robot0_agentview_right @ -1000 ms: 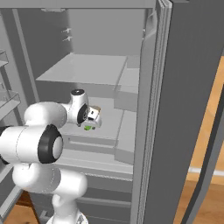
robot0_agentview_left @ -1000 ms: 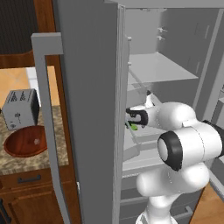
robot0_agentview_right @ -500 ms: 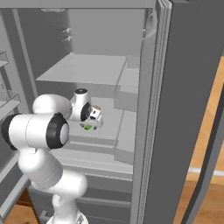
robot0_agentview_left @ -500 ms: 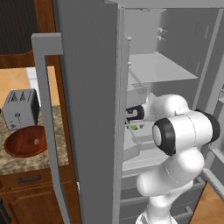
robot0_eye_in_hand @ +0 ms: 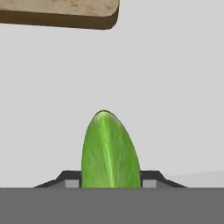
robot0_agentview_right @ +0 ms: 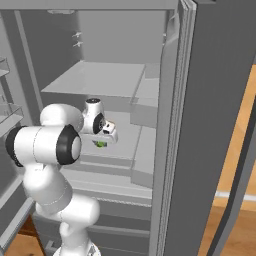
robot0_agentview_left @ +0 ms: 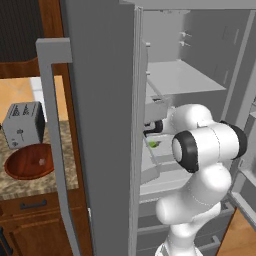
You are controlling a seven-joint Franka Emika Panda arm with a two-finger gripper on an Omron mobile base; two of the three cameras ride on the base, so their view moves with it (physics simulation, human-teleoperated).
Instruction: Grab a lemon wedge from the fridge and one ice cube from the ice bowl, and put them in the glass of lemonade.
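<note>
In the left base view, a silver toaster [robot0_agentview_left: 22, 124] stands at the far left on a speckled stone counter [robot0_agentview_left: 30, 182]. Just in front of it sits the ice bowl [robot0_agentview_left: 31, 161], round, shallow and reddish brown, with a small pale piece inside. Below the counter are brown wooden cabinets [robot0_agentview_left: 35, 225].

Moving right, the fridge [robot0_agentview_left: 100, 125] has its grey steel door swung open, with a long vertical bar handle [robot0_agentview_left: 52, 140] on the outer face. Behind the door the pale grey interior shows a wide upper shelf [robot0_agentview_left: 185, 80] and a lower shelf [robot0_agentview_left: 165, 160].

The white robot arm [robot0_agentview_left: 205, 150] rises at the lower right and reaches into the fridge over the lower shelf. Its gripper [robot0_agentview_left: 151, 139] points down at the lemon wedge [robot0_agentview_left: 153, 144], a tiny yellow-green piece lying on that shelf.

In the right base view, the arm [robot0_agentview_right: 45, 145] stands at the left, and the gripper [robot0_agentview_right: 102, 141] hangs right over the wedge [robot0_agentview_right: 101, 144] on the shelf [robot0_agentview_right: 125, 145]. The open right-hand door [robot0_agentview_right: 215, 125] fills the right side.

In the hand view, the wedge [robot0_eye_in_hand: 110, 151] sits upright between the two dark fingertips [robot0_eye_in_hand: 72, 180], its pointed end towards the top. The tips stand right beside its two sides, with the gripper [robot0_eye_in_hand: 110, 183] partly closed around it; whether they actually press on it cannot be told. The edge of a tan-brown block [robot0_eye_in_hand: 59, 12] lies on the shelf at the top left.
</note>
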